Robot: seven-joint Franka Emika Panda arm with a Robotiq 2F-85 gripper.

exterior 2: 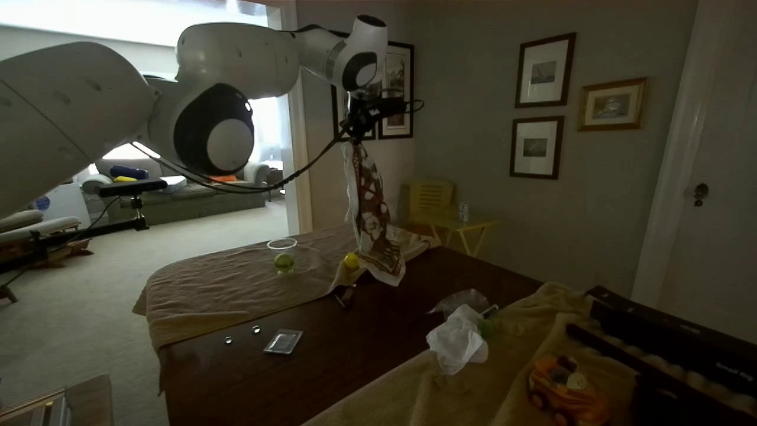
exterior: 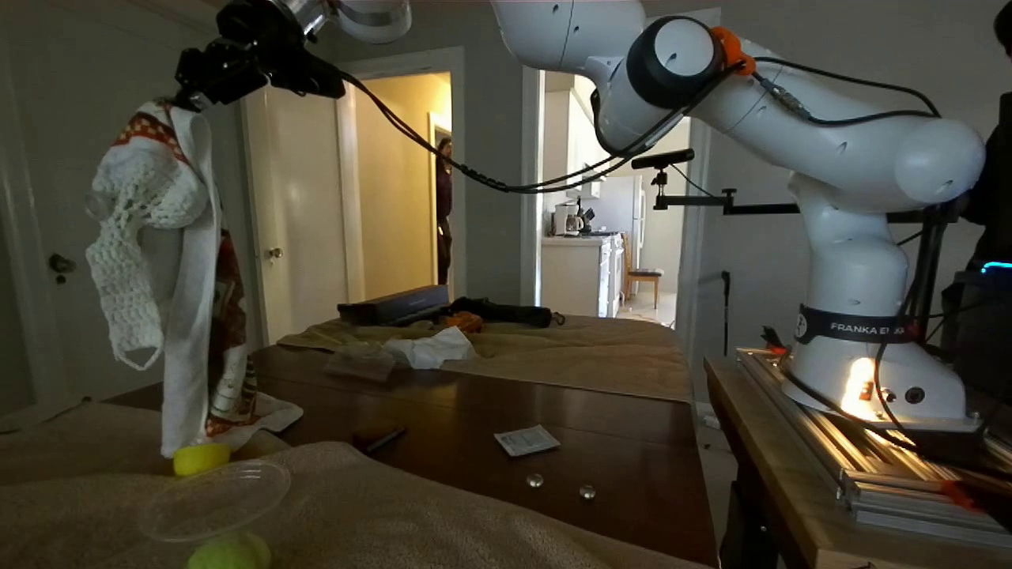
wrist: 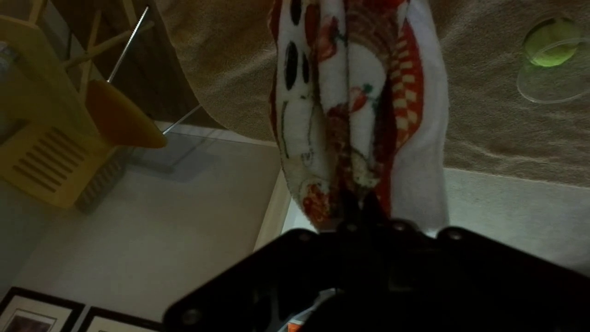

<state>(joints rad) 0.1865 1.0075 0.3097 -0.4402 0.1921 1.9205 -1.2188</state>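
Gray walls (exterior 2: 461, 118) stand around a dark brown table (exterior 2: 378, 313), with a tan blanket (exterior 2: 201, 296) over one end. High over it reaches a white robot arm (exterior: 822, 142). From it hangs a long printed towel (exterior 2: 374, 201), its top squeezed tight by the gripper (wrist: 360, 205). Held by one spot, the towel likely hangs long because its weight pulls it down; the low end spreads by the blanket's edge. On the blanket, a clear plastic piece (exterior: 213, 503) shows just over a green ball (exterior 2: 284, 263). A flat packet (exterior: 526, 441) lies on the table near that edge, a small yellow thing (exterior 2: 350, 260) sits right at it, and two glass beads (exterior: 534, 480) lie by the packet.
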